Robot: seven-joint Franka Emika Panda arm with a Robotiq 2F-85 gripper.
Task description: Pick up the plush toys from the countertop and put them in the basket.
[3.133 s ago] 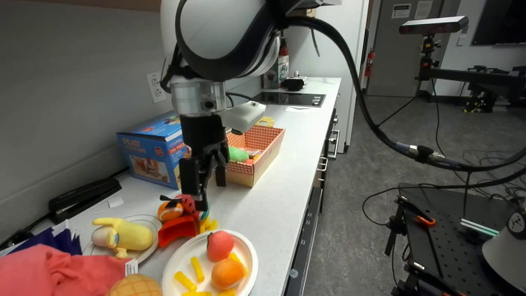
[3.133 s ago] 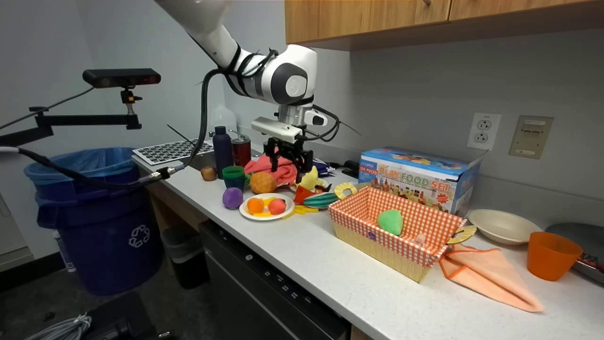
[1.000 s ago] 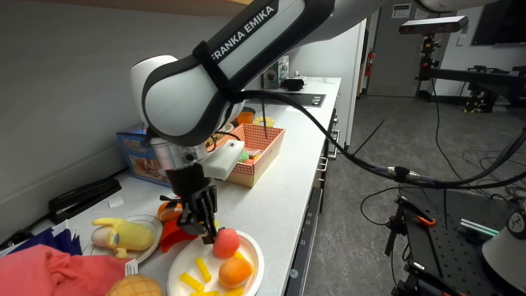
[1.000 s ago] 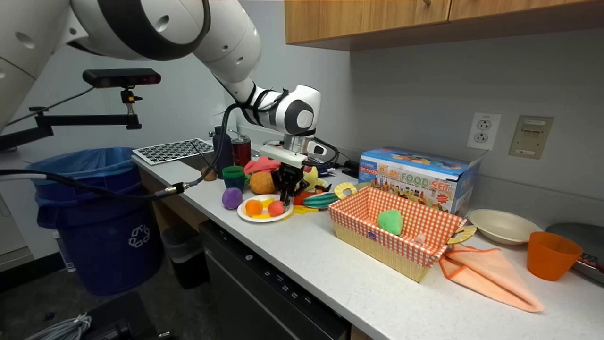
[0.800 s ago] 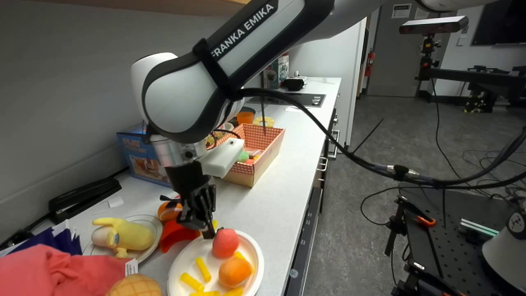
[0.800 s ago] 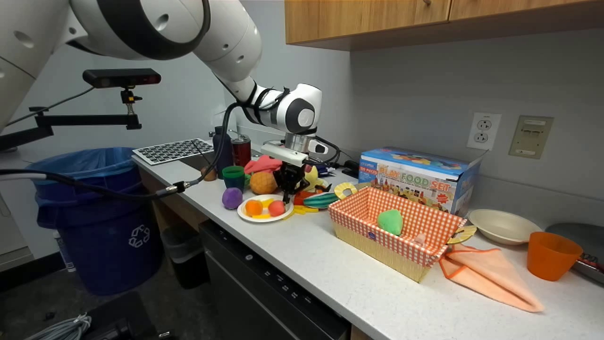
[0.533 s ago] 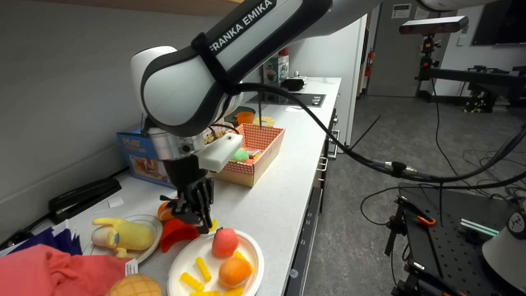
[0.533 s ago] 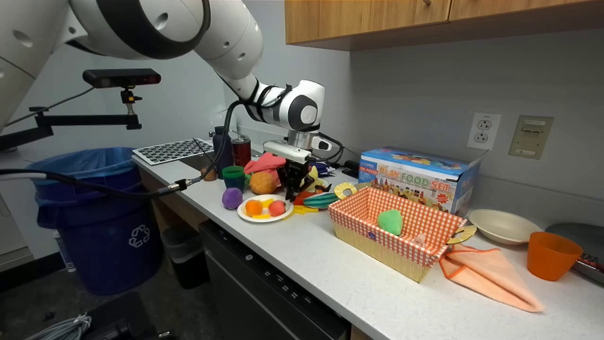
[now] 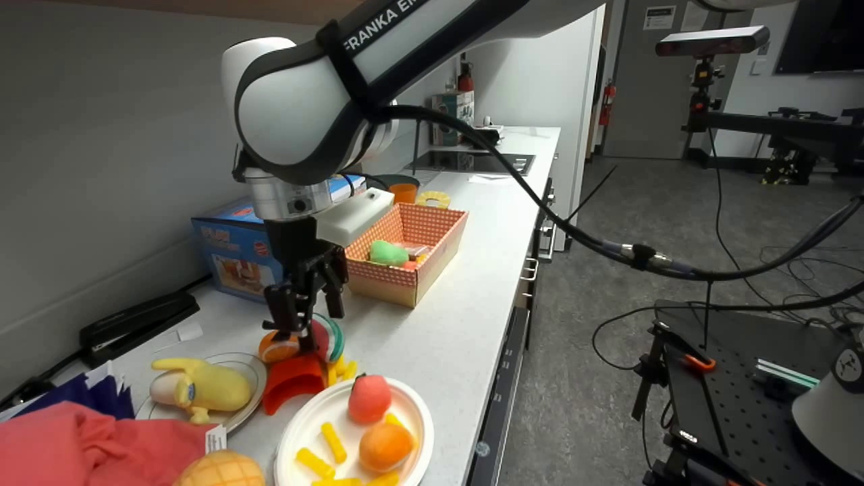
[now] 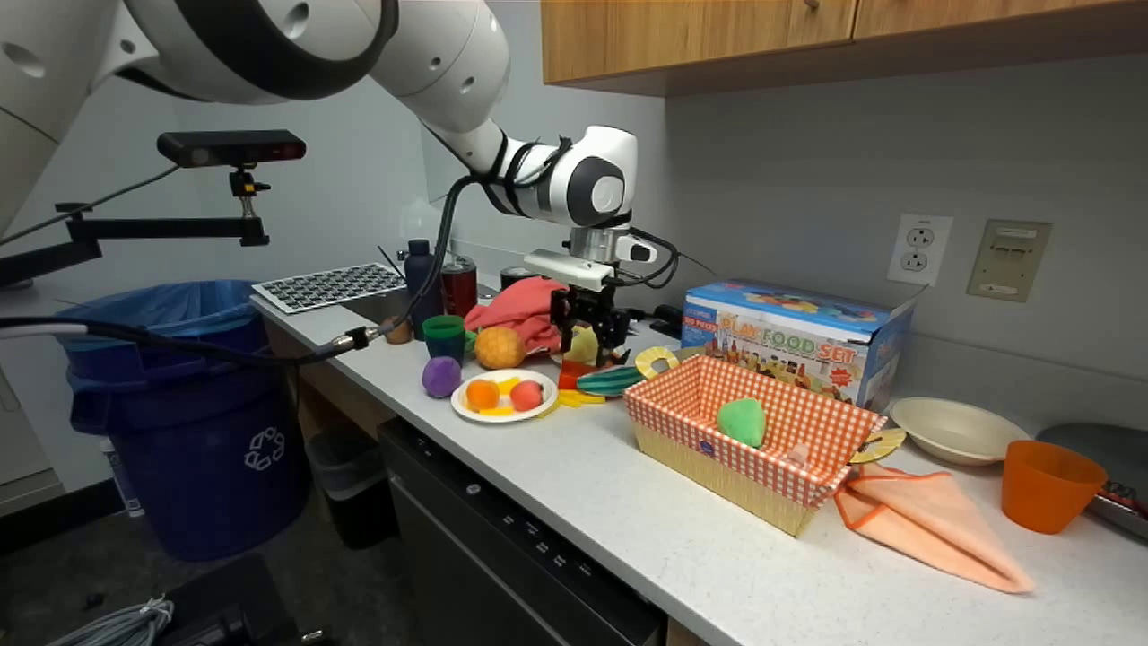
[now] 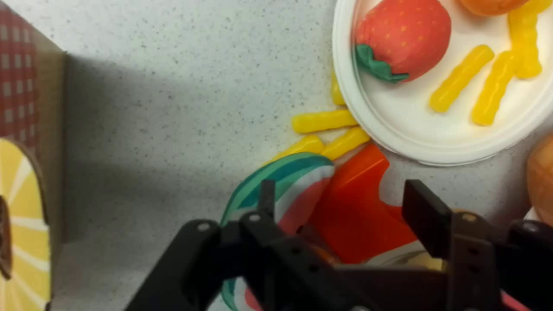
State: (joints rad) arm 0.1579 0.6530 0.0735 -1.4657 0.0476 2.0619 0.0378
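The basket [image 10: 717, 475], with tan sides and a red-checked lining, holds a green plush toy [image 10: 742, 422] and smaller items. A plush strawberry [image 11: 406, 36] and an orange [image 9: 386, 447] rest on the white plate. Beside it lie a plush watermelon slice [image 11: 281, 172] and a red open container [image 11: 358, 198]. My gripper [image 11: 341, 207] hovers above these two, jaws wide apart with nothing between them; its arms partly cover the watermelon in the wrist view. In both exterior views the gripper [image 9: 314, 314] is over the heap. Elsewhere sit a purple toy [image 10: 441, 377] and a yellow one [image 9: 216, 388].
A blue printed box [image 10: 789, 341] stands against the wall behind the basket. Yellow fries [image 11: 324, 121] lie next to and on the white plate [image 11: 432, 157]. An orange cup [image 10: 1051, 484] and a peach cloth [image 10: 942, 529] are past the basket. A black stapler-like thing [image 9: 138, 324] borders the wall.
From low beside the strawberry with jaws closed up, my gripper has risen, moved away from the plate toward the watermelon and spread its jaws. The strawberry stays on the plate.
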